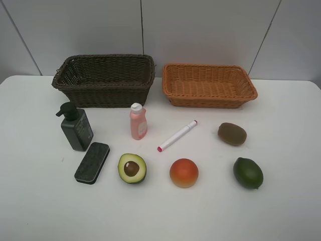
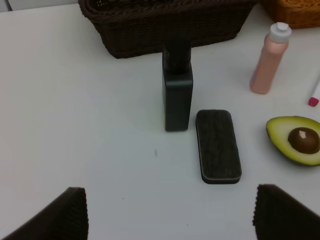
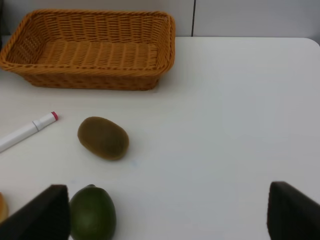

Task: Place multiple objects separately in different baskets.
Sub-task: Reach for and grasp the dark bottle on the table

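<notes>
White tabletop is backed by pale grey wall panels, and two wicker baskets are set side by side along the far edge. The deep dark brown basket (image 1: 103, 80) is on the left and the shallower light orange basket (image 1: 209, 85) on the right, near each other but apart.

In front of the dark basket the dark green pump bottle (image 1: 76, 128) is stood upright, and the black board eraser (image 1: 92, 162) is laid flat just beside its base, toward the front edge. The pink white-capped bottle (image 1: 138, 122) is stood upright near the middle. The white marker (image 1: 177, 135) is laid slantwise to its right, pink tip toward the front.

Along the front row the halved avocado (image 1: 132, 168) is placed cut face up, then the orange-red fruit (image 1: 183, 172) and the green lime (image 1: 248, 172). The brown kiwi (image 1: 231, 134) is set behind the lime.

The left gripper (image 2: 170, 220) is held above the table with its jaws spread wide and nothing between them. The eraser lies just ahead of it, with the pump bottle and the dark basket beyond.

The right gripper (image 3: 167, 220) is likewise spread wide and holds nothing. The lime is seen close beside one fingertip (image 3: 50, 212), the kiwi farther ahead and the orange basket beyond.
</notes>
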Controlling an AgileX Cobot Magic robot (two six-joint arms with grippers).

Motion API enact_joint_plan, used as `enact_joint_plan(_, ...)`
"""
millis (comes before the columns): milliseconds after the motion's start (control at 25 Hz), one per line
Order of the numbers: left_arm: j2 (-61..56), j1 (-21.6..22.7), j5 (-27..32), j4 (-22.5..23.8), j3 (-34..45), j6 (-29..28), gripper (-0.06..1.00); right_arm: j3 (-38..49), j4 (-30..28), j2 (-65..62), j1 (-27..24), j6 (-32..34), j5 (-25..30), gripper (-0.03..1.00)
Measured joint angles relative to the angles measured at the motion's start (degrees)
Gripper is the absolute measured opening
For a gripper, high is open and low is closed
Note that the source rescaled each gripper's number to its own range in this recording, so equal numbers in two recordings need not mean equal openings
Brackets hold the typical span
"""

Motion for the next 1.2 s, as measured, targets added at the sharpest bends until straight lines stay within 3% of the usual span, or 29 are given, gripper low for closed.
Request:
enact_joint_plan(720, 0.00, 0.00, 0.00, 0.00, 0.00, -1.55, 0.81, 0.00, 0.00, 0.00, 0.00, 0.00, 0.00, 1.00)
enact_joint_plan(840, 1.28, 0.00, 0.00, 0.00, 0.00, -2.22, 0.86, 0.00, 0.00, 0.00, 0.00, 0.00, 0.00, 1.00)
enact_joint_plan(1200, 26.71, 0.00, -4.58, 0.22, -4.98, -3.18, 0.92, 0.00, 0.00, 0.00, 0.00, 0.00, 0.00, 1.00)
